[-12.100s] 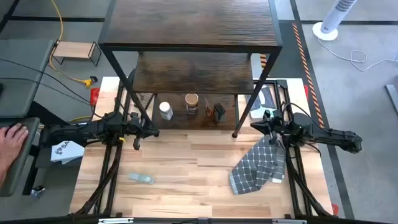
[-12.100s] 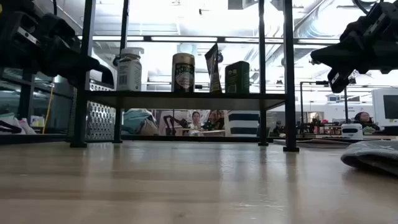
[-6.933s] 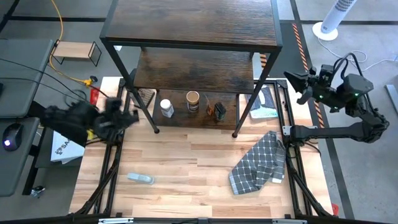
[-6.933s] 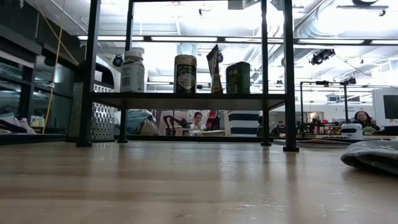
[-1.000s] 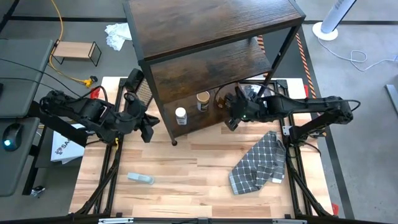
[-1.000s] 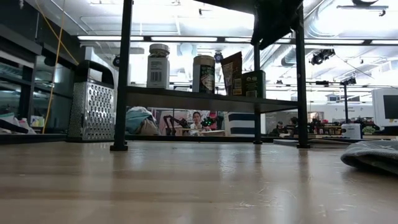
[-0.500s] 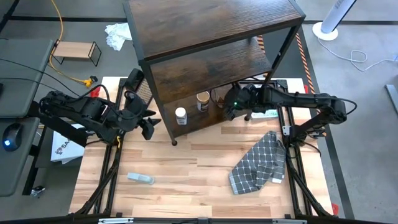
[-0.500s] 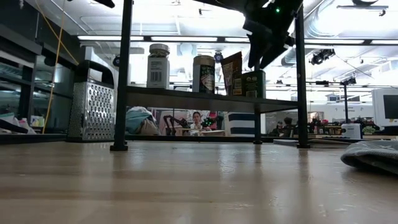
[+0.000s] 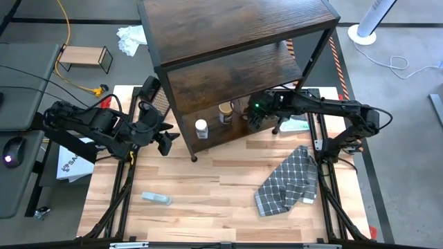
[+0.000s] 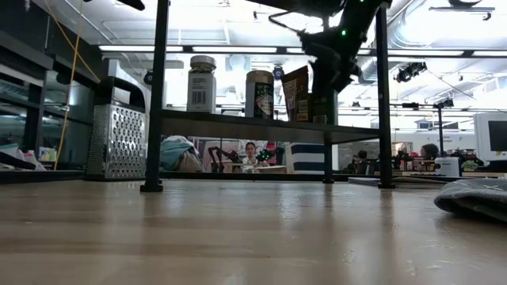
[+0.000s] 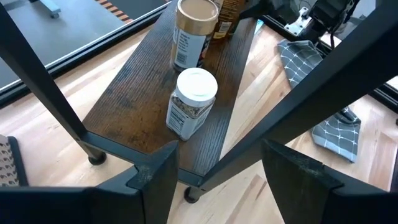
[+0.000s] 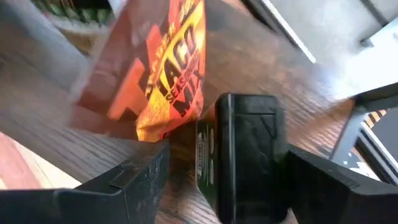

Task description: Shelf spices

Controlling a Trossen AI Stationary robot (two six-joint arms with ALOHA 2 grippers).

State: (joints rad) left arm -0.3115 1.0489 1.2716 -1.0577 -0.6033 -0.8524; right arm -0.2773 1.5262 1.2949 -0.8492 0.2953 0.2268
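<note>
On the lowest board of the shelf, the spices stand in a row: a white-capped jar, a tan-lidded brown jar, a reddish-brown packet printed with orange lettering, and a boxy dark jar. The boards are dark wood grain, carried in a thin black metal frame.

The right gripper reaches in under the middle board, its fingers spread wide to either side of the dark jar, with a gap on the left side only, so they grip nothing. The packet leans just beside that jar.

The left gripper hangs off the shelf's left corner, its fingers parted and empty, beside a slanted frame bar, with the white-capped jar just beyond.

A perforated metal box grater stands behind the shelf's left leg. A grey checked cloth lies crumpled on the pale plank table, well apart from a small clear plastic object.
</note>
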